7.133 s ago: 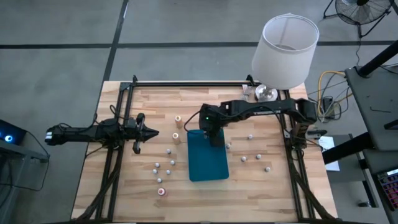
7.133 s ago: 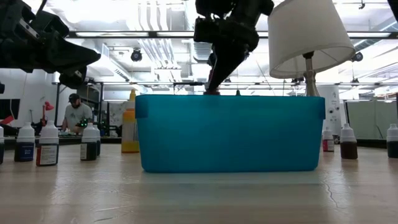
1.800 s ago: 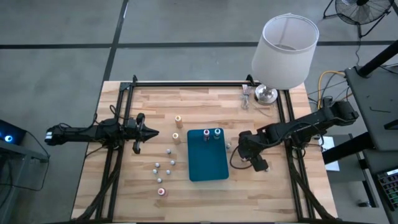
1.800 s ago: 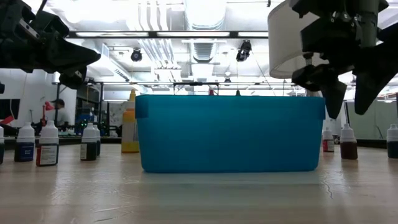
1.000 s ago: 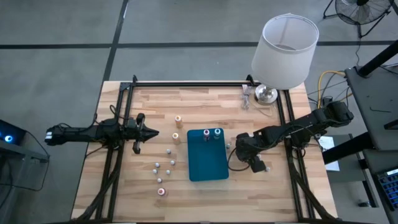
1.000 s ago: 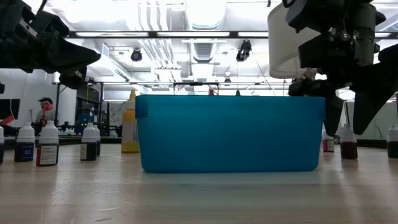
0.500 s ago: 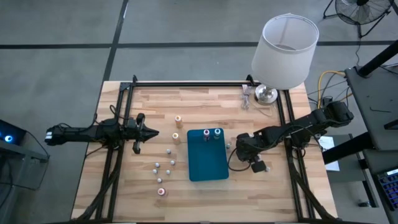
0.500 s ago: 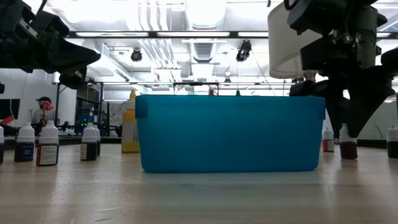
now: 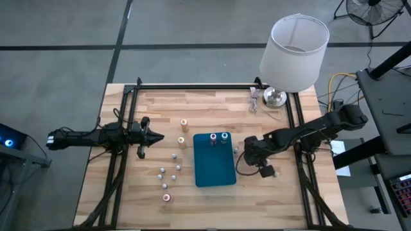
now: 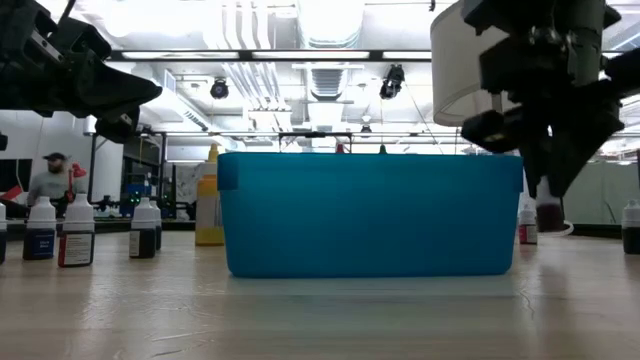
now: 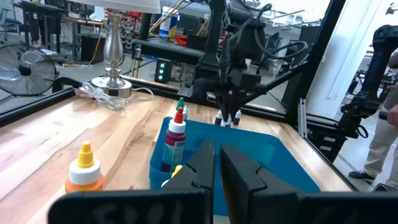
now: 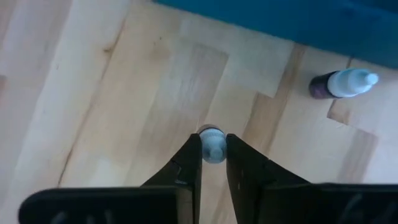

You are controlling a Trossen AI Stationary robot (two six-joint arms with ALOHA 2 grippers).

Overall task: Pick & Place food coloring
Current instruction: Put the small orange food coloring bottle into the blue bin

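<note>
The teal tray lies mid-table with two tall food coloring bottles standing at its far end. Just right of it my right gripper points steeply down, shut on a small dark bottle with a white cap. Several small whitish bottles, two orange-topped ones and a magenta-topped one stand left of the tray. My left gripper waits at the table's left, level and shut, holding nothing. My right gripper pinches the small bottle's white cap between its two fingertips. The fingers come from above, slanting steeply down. The bottle hangs upright below them, its dark body just clear of the tabletop.
A lamp with a white shade stands at the far right corner. Another small dark bottle stands on the wood close to the tray's right wall. More bottles stand at the right. A person is in the room behind.
My right gripper has shut its fingers on the small bottle's cap and then risen a little. The bottle, which stood on the table beside the tray, now hangs clear of the wood.
</note>
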